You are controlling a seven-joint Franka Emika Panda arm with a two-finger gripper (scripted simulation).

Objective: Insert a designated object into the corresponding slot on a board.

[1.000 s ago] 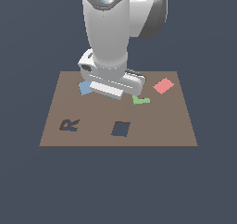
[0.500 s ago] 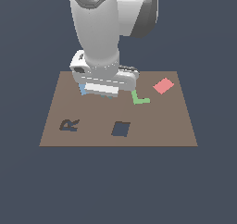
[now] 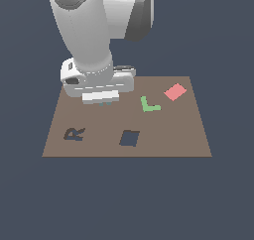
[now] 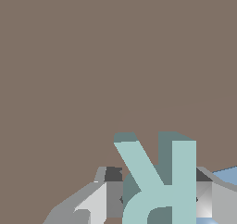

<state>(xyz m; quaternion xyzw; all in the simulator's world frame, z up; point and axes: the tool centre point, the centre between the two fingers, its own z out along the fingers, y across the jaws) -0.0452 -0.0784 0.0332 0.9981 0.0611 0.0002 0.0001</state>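
Jaws clenched on the teal R [image 4: 159, 181], one on each flat side of the letter; held a little above the board [image 3: 173, 135], going by the soft shadow under it in the wrist view. In the exterior view almost all hidden under the big white hand, with only a tiny teal speck showing, near the far edge of the board and toward the exterior view's left.

Could go wrong in a few ways: could reach the R slot [image 3: 74, 134] turned the wrong way and sit on the rim instead of dropping in (a letter fits one way only); could twist in the jaws if a leg bumps the board on the way down; could end up at the square hole [image 3: 129, 138] by mistake, since that lies just beside the right one. Green L [image 3: 149, 105] and red block [image 3: 174, 91] well off to the side, so probably no trouble there.

Lying flat, face up. Long way running from round head to two legs, straight across the line between the jaws; round head nearest the jaws, legs pointing away. Slot's own letter lying on its side in the exterior view; hard to tell whether the two match yet.
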